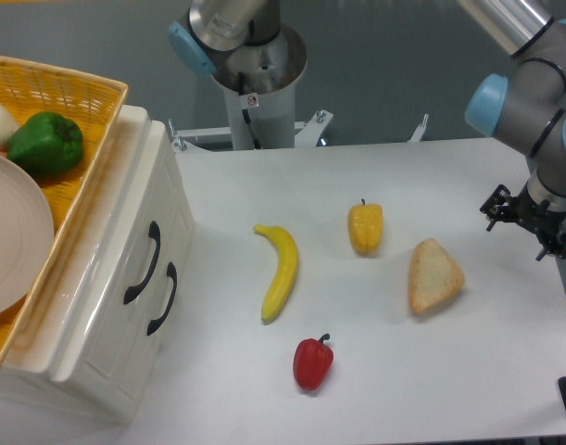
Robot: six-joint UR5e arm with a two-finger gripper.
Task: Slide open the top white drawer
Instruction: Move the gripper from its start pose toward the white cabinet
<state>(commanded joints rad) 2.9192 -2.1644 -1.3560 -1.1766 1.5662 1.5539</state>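
The cream-white cabinet [97, 306] stands at the left of the table. Its front carries two curved black handles. The top white drawer [125, 236] has the upper handle [143, 263]; the lower drawer's handle [162, 298] sits just below and to the right. Both drawers sit flush with the cabinet front. The arm comes in from the top right, and its black gripper end [531, 221] hangs at the far right edge of the table, far from the cabinet. Its fingers are open.
A yellow wicker basket [88, 93] on the cabinet holds a green pepper [45, 142], a plate [9, 243] and a white item. On the table lie a banana [280, 271], a yellow pepper [365, 227], a bread piece [433, 275] and a red pepper [312, 362]. The robot base [257, 83] stands behind.
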